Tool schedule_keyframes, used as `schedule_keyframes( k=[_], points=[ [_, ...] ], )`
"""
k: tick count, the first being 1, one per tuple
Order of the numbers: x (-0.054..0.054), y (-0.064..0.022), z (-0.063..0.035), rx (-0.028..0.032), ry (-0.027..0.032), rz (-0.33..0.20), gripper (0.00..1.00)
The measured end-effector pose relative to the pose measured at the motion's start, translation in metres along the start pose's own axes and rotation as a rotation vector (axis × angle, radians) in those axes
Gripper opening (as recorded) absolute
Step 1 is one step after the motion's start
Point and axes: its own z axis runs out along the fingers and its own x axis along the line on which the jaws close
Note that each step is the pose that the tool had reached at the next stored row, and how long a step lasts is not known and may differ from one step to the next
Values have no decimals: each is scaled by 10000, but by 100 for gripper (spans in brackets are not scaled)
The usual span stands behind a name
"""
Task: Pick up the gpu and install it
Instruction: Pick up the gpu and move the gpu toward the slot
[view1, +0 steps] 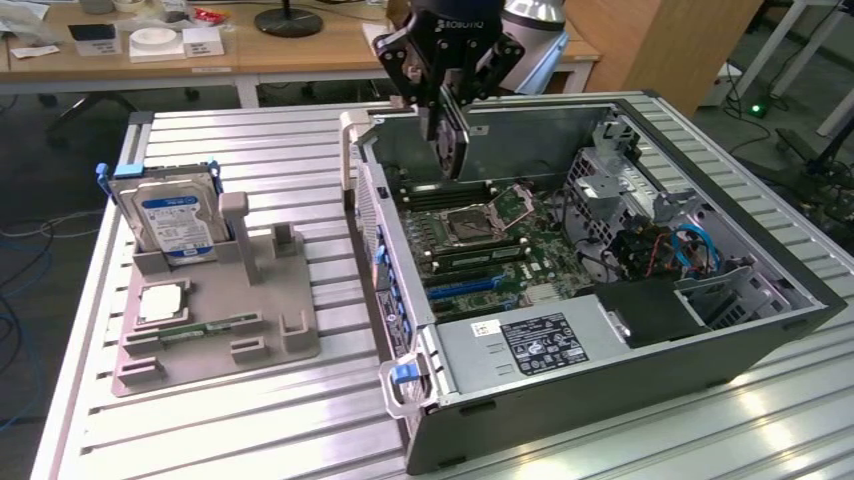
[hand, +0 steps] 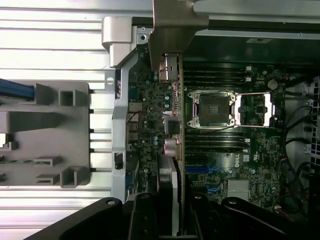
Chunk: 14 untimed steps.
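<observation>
The gpu (view1: 450, 148), a thin dark card, hangs upright from my gripper (view1: 447, 100), which is shut on its upper edge. It hovers over the rear part of the open computer case (view1: 754, 262), above the motherboard (view1: 497, 238) and clear of it. In the wrist view the gpu (hand: 170, 75) shows edge-on, with its silver end bracket (hand: 176, 22) near the case's back wall. My gripper (hand: 172, 212) clamps it between two black fingers (hand: 144, 216). Under the card lie the motherboard (hand: 220, 150) and the bare processor socket (hand: 212, 107).
A grey parts fixture (view1: 274, 335) sits on the exterior view's left, holding a silver hard drive (view1: 167, 215) upright, a processor chip (view1: 160, 303) and a green memory stick (view1: 203, 327). Inside the case are a power supply (view1: 534, 342) and coloured cables (view1: 674, 250). The slatted metal table (view1: 200, 430) carries everything.
</observation>
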Motion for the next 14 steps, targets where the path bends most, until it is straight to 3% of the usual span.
schedule_keyframes(
  k=[14],
  points=[
    [-166, 1, 4, 0, -2, 0, 28]
  ],
)
